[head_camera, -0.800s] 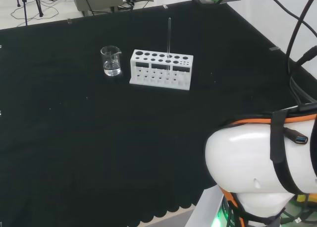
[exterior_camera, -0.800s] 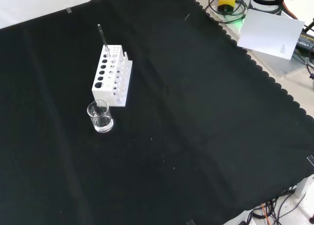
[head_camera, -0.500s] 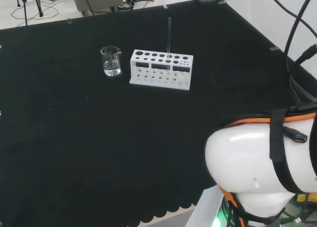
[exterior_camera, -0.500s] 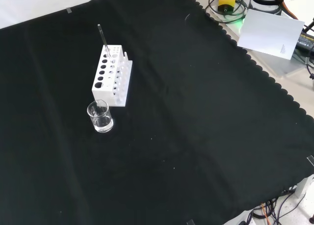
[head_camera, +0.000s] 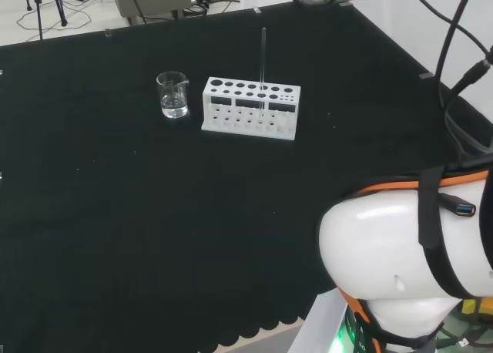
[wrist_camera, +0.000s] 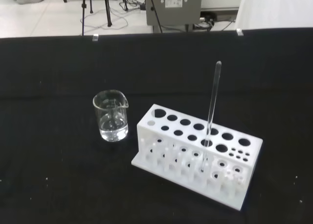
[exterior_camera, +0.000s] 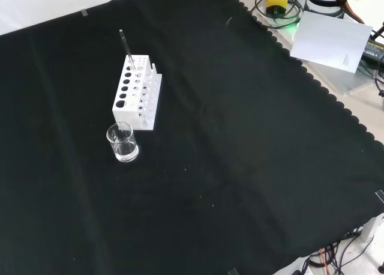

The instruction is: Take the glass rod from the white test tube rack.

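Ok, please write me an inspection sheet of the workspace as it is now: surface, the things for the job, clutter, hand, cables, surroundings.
Surface: black cloth covers the bench, scalloped along one edge; a few pale specks on it.
Job's things: glass rod stands upright in a hole of the white test tube rack; the rack's other holes look empty.
Clutter: small clear beaker beside the rack, apart from it, with what looks like a little clear liquid.
Hand: nothing seen.
Cables: black cables hang at the right of the head view; more lie off the cloth's corner in the front view.
Surroundings: white sheet of paper beyond the cloth; grey box and stand legs on the floor behind.
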